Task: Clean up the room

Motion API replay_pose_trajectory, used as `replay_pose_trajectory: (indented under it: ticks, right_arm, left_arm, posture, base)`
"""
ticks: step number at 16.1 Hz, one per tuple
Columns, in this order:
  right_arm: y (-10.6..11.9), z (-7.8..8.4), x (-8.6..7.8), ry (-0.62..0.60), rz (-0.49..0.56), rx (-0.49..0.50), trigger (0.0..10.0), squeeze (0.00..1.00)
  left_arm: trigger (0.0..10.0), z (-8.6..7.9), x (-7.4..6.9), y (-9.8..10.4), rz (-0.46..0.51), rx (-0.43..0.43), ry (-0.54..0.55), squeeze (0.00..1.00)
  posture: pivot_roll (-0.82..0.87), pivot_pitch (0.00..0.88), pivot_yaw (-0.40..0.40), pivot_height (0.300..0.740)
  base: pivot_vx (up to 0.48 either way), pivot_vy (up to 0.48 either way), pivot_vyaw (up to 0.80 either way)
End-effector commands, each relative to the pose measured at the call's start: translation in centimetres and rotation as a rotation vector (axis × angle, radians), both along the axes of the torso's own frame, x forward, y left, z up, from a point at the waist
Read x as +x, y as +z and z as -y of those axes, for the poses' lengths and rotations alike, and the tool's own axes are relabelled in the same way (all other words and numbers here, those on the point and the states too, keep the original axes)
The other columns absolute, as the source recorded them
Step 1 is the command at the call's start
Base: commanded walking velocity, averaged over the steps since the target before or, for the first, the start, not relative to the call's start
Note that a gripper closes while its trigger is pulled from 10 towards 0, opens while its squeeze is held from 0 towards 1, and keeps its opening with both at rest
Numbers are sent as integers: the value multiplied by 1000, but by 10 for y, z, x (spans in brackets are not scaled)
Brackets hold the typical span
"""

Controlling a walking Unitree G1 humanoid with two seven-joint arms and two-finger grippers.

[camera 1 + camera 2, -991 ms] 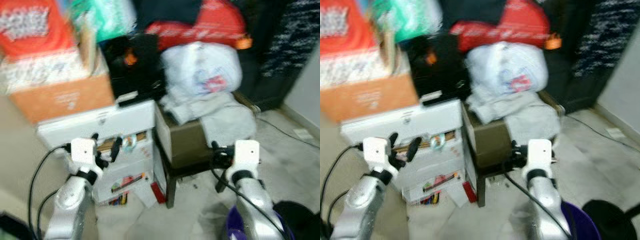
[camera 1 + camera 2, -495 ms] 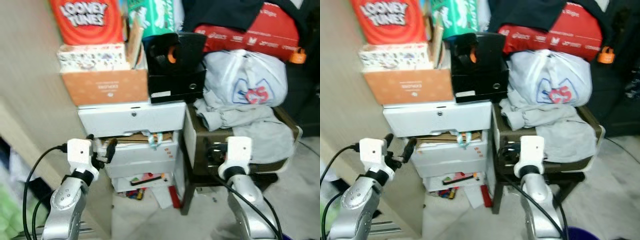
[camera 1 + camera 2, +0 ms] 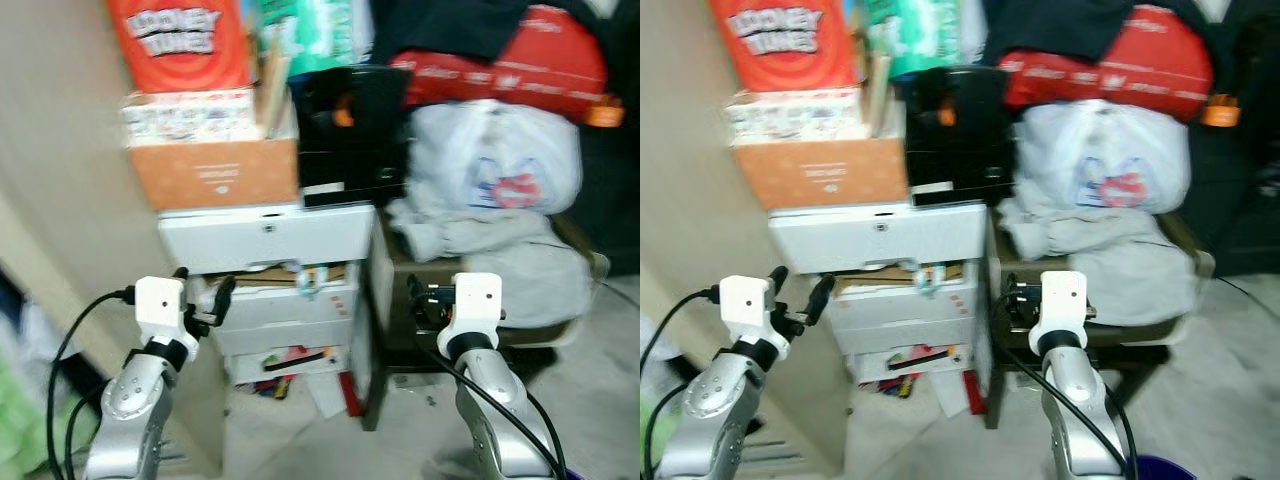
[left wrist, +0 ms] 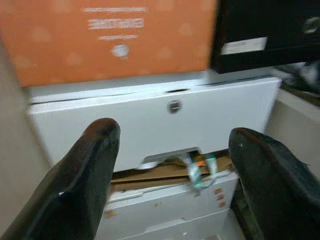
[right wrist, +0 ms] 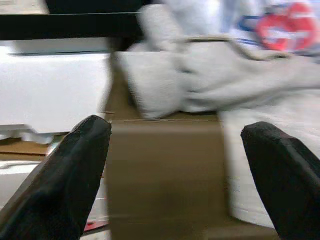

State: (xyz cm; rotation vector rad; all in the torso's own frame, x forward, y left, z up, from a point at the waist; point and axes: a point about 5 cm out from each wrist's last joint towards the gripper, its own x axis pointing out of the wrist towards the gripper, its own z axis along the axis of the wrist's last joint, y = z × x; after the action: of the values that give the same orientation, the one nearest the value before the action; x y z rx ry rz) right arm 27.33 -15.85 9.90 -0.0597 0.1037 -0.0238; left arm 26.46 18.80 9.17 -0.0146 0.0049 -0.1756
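Clutter stands stacked directly ahead of both grippers, much of it at or above gripper height. Left gripper (image 3: pixel 207 298): fingers spread wide, nothing held, raised in front of the white drawer unit (image 3: pixel 285 305). Right gripper (image 5: pixel 177 175): fingers likewise spread wide and empty, facing the brown side table (image 3: pixel 1005 262).

Key relation: the grey garment (image 3: pixel 505 245) lies draped over the top of the brown side table, ahead of and above the right gripper, with its long run crosswise to the gripper's line of reach. The right arm is the nearer arm to it; the left arm is separated from it by the drawer unit. Judgement: if the garment is the next item, the right gripper must rise and advance to reach the hanging edge.

View differences:
- Head views show the full stack: orange box (image 3: pixel 215 170) on the drawer unit, black case (image 3: pixel 350 130) beside it, white plastic bag (image 3: pixel 500 160) above the garment, red bag (image 3: pixel 520 55) on top, and small items (image 3: pixel 290 365) on the floor under the drawers
- Left wrist view shows the top drawer standing ajar with brown cardboard and a teal strip protruding beneath it
- Right wrist view shows the garment's fold overhanging the table front, blurred
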Motion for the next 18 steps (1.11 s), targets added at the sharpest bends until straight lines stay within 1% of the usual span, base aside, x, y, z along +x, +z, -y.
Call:
replay_pose_trajectory:
  ticks: [1,5,7,8,9,10,11,12,13,14,15,16,17,18]
  right_arm:
    - [1,3,2,-15,-7,-3,10000,0]
    - [2,4,3,-16,-5,-5,10000,0]
    - [1,4,4,-14,-9,-7,10000,0]
    - [-3,1,6,5,-33,2,10000,0]
    - [-4,0,7,11,-43,6,10000,0]
    - [-16,-15,10,86,-120,41,10000,0]
    - [-18,-18,10,104,-135,48,10000,0]
    - [-18,-18,10,104,-135,48,10000,0]
    - [-27,-28,10,133,-174,62,10000,0]
    - [-29,-31,10,137,-182,65,10000,0]
    - [-37,-37,11,135,-226,85,10000,0]
    - [-37,-37,11,135,-226,85,10000,0]
    - [-50,-42,12,107,-305,123,10000,0]
    - [-59,-44,15,73,-354,155,10000,0]
  left_arm:
    - [10000,3,2,0,-9,0,-14,0]
    - [10000,2,2,-1,-13,3,-11,0]
    - [10000,1,3,-2,-14,22,-7,0]
    - [10000,-1,4,-6,-40,15,6,0]
    - [10000,-1,4,-7,-45,17,8,0]
    - [10000,-6,5,-16,-100,42,23,0]
    - [10000,-7,4,-18,-114,43,25,0]
    - [10000,-7,4,-18,-114,43,25,0]
    - [10000,-13,4,-32,-210,85,32,0]
    - [10000,-14,4,-36,-239,99,36,0]
    - [10000,-22,1,-48,-329,127,43,0]
    - [10000,-22,1,-48,-329,127,43,0]
    - [10000,-34,-5,-66,-483,189,55,0]
    - [10000,-40,-7,-77,-576,222,59,0]
  posture:
    - [-156,0,11,740]
    - [-155,0,8,740]
    - [-155,0,8,740]
    - [-156,0,8,740]
    - [-156,0,8,740]
    - [-160,0,10,740]
    - [-160,0,10,740]
    - [-160,0,10,740]
    - [-155,0,15,740]
    - [-155,0,15,740]
    - [-150,0,20,740]
    - [-150,0,20,740]
    - [-147,0,23,740]
    - [-143,0,24,740]
  base:
    - [0,-386,0]
    - [0,-357,0]
    - [0,-292,0]
    - [0,0,0]
    - [0,0,0]
    - [0,0,0]
    - [0,0,0]
    - [0,0,0]
    - [0,0,0]
    - [0,0,0]
    - [0,0,0]
    - [0,0,0]
    - [0,0,0]
    - [0,0,0]
